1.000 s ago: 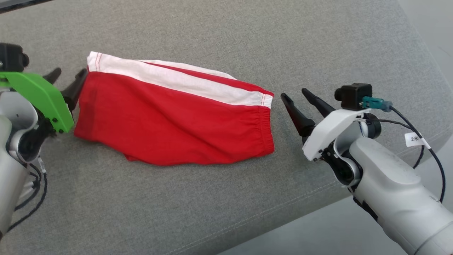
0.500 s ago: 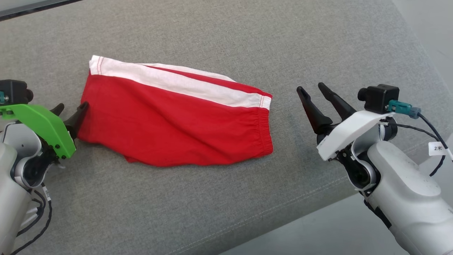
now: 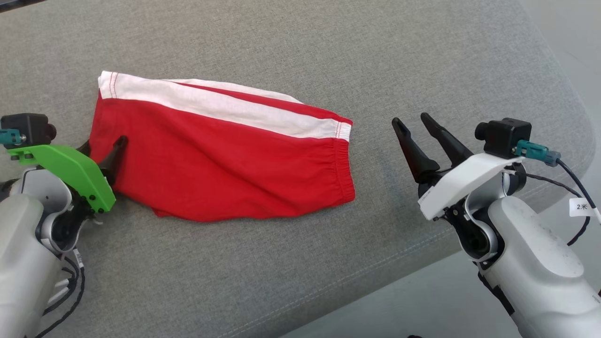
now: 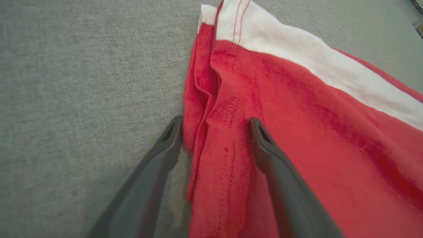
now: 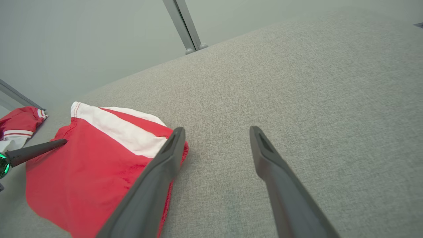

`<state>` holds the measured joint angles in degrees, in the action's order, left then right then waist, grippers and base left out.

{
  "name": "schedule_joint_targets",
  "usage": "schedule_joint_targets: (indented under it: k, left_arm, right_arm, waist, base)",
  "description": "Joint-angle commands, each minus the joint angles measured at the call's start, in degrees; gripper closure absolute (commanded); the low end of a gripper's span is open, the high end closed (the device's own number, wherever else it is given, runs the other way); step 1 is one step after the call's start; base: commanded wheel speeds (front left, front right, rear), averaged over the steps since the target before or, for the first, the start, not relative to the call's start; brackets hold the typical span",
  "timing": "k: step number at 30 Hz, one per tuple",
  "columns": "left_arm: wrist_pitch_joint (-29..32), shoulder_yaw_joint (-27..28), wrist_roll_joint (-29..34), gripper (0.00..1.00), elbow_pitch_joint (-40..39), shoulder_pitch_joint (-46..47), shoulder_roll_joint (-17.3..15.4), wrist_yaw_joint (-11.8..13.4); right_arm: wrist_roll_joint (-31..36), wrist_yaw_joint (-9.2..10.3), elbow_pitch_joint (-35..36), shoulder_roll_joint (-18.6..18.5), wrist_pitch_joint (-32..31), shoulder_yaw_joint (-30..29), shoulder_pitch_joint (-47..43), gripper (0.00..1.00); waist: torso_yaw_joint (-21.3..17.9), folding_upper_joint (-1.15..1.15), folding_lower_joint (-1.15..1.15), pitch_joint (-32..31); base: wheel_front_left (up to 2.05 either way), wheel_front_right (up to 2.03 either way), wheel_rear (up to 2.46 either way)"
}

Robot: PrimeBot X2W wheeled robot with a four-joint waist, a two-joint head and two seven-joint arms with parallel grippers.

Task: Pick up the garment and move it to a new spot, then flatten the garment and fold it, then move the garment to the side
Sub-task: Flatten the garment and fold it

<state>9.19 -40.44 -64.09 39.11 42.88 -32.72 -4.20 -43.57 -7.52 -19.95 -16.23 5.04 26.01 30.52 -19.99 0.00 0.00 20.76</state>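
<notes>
Straddling the hem of the red shorts (image 3: pixel 220 173), the left claw (image 4: pixel 214 129) gapes (fingers (image 4: pixel 271 158) wide apart); the right claw (image 3: pixel 413 122), likewise spread, hovers clear of them.

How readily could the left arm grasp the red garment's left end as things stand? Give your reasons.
Probably readily, yes. The left claw is open and straddles the edge of the garment, one finger over the red cloth, the other over the grey cushion beside it. Nothing lies in the way.
</notes>
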Motion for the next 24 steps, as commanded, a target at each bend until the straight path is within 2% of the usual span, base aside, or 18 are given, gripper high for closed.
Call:
schedule_joint_targets:
  k: [1, 5, 16, 19, 20, 21, 24]
  left_arm:
    - [0.07, -0.97, 0.48, 0.0, 1.01, -2.2, 1.41, 0.2]
    - [-2.39, -1.94, 1.64, 0.0, 4.0, -2.75, 3.93, 1.15]
    - [-4.36, -3.41, 2.1, 0.0, 10.95, -2.36, 8.2, -0.3]
    - [-4.44, -3.58, 1.72, 0.8, 12.86, -2.67, 9.36, -0.47]
    - [-4.44, -3.58, 1.72, 0.8, 12.86, -2.67, 9.36, -0.47]
    - [-4.65, -3.65, 1.72, 1.0, 13.39, -2.67, 9.74, -0.51]
    - [-5.6, -3.57, 1.58, 1.0, 14.46, -2.67, 10.87, -0.58]
  right_arm:
    - [0.8, 0.06, 0.62, 0.31, -0.3, -0.61, -0.95, 0.0]
    - [2.18, 0.06, 2.34, 1.06, -1.27, -2.53, -2.6, 0.0]
    - [4.3, 0.06, 5.65, 2.17, -3.41, -5.35, -5.48, 0.0]
    - [4.6, 0.06, 6.18, 2.27, -3.75, -6.0, -6.24, 0.0]
    - [4.6, 0.06, 6.18, 2.27, -3.75, -6.0, -6.24, 0.0]
    - [4.76, 0.06, 6.39, 2.23, -3.87, -6.27, -6.47, 0.0]
    - [5.26, 0.06, 6.89, 2.04, -4.09, -7.24, -7.54, 0.0]
  waist:
    - [0.35, 0.0, 0.0, -0.13]
    - [1.19, 0.0, 0.0, -0.36]
    - [1.37, 0.0, 0.0, -0.97]
    - [1.63, 0.0, 0.0, -1.48]
    - [1.63, 0.0, 0.0, -1.48]
    - [1.85, 0.0, 0.0, -1.68]
    - [2.91, 0.0, 0.0, -2.39]
  base:
    - [0.0, 0.0, 0.0]
    - [0.0, 0.0, 0.0]
    - [0.0, 0.0, 0.0]
    - [0.0, 0.0, 0.0]
    - [0.0, 0.0, 0.0]
    - [0.0, 0.0, 0.0]
    - [0.0, 0.0, 0.0]
